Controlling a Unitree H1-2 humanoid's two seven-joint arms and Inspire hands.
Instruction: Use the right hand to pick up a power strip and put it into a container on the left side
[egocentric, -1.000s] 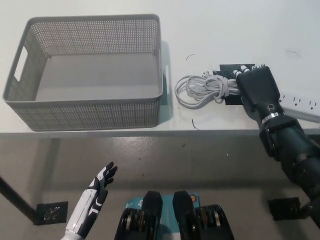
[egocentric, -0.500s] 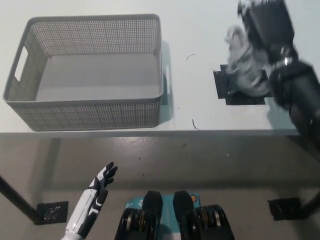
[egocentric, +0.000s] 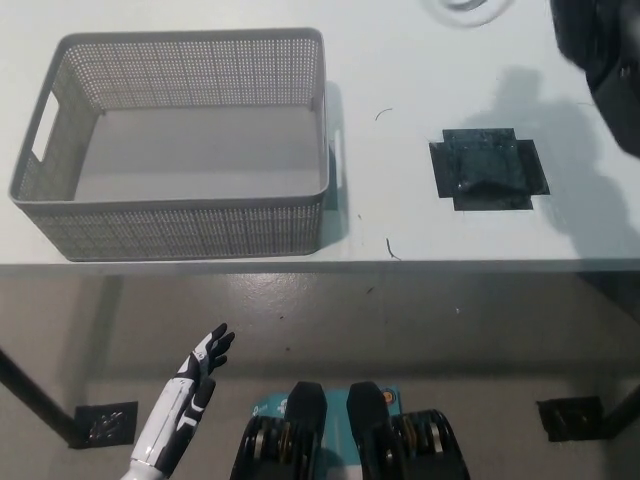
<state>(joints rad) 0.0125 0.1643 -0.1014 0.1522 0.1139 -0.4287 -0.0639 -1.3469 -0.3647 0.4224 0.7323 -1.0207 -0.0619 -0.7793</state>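
Hanging low at seven o'clock, below the desk edge, the left hand (egocentric: 200, 365) rests with its fingers apart and nothing in them; it has no part in the task, which would explain why it idles clear of the work.

Further up, the desk (egocentric: 420, 80) carries the basket (egocentric: 180, 230) at ten o'clock. It stands upright with its open top to the camera, a cut-out handle in its left wall, and its floor is bare: nothing lies in it. Set at the robot's left, it looks ready to take the strip from above.

At three o'clock a patch of black tape (egocentric: 487, 172) lies flat on the desk, well apart from the basket and with nothing on it. It is probably a marker for where the strip belongs at the start.

Farthest off, at one o'clock, a loop of white cable (egocentric: 468, 8) just shows at the top edge, apparently lifted off the desk; the body of the power strip is out of frame. Only a dark piece of the right arm (egocentric: 600, 50) shows at the top right corner, with its shadow cast across the desk beneath. The right hand itself cannot be seen, so whether its fingers are clamped on the strip cannot be told. The carry to the basket seems not yet done.
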